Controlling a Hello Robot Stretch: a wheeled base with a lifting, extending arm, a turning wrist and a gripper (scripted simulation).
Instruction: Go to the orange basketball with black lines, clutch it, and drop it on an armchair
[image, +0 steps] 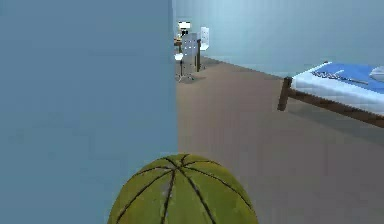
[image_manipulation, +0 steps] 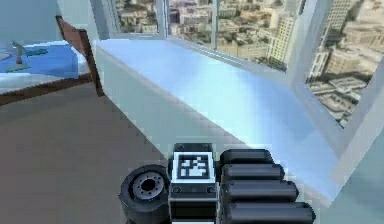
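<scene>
- Brown bedroom floor (image: 250, 130): basketball (image: 182, 190) shows close ahead.
- Tool (image_manipulation: 145, 192): fingers apart or together, cannot tell.
- Likely step: approach; next, turn arm side toward it.

Blue wall (image: 80, 100) close on the forward view's left, basketball (image: 182, 192) low ahead, bare floor (image: 240, 130) toward the bed (image: 335, 85).

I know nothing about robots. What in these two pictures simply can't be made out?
Basketball, forward view: underside cut off by the bottom edge, so what it rests on is unclear.
Far furniture, forward view: too small to name.
Bed, forward view: cut off by the right edge.
Tool, arm side view: its far end is lost at the bottom edge; whether it holds anything cannot be told.
</scene>
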